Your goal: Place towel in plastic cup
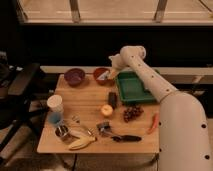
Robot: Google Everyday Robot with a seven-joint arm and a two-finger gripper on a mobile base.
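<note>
Jaws, seemingly spread, at red bowl's rim; towel lies inside.

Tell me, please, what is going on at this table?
The robot's single arm reaches in from the right over the wooden table. Its gripper is open at the red bowl near the far edge. The towel, a small whitish-grey cloth, lies in that bowl and is not yet lifted. A white cup and a blue cup stand at the table's left side, well away from the towel.
</note>
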